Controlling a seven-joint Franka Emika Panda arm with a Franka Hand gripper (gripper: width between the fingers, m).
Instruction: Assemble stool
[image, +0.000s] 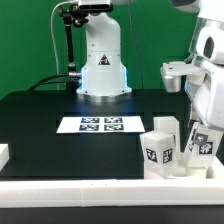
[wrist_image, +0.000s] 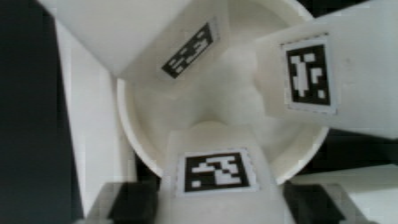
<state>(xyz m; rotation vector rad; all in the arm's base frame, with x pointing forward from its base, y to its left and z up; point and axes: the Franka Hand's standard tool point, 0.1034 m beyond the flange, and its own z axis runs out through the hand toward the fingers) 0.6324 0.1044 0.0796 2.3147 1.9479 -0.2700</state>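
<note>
**Gripper clamped on a stool leg at the table's near corner**

From my station I see the arm reaching down at the exterior view's right, its white wrist body leaving most of what sits beneath it in view. The gripper shows best in the wrist view: its two dark fingers stand at either side of a tagged leg, closed in against it, so I read it as gripping that leg. The seat is a white round piece, seen from above, its round face toward the camera.

Two more blocky legs press close around it in the wrist view: one leg with a slanted tag, another leg with an upright tag, both touching or just beside the seat's rim; I cannot tell which.

In the exterior view, a cluster of white tagged parts stands near the front border rail, below the arm. The marker board lies flat mid-table, well apart from the cluster, before the robot base.
</note>
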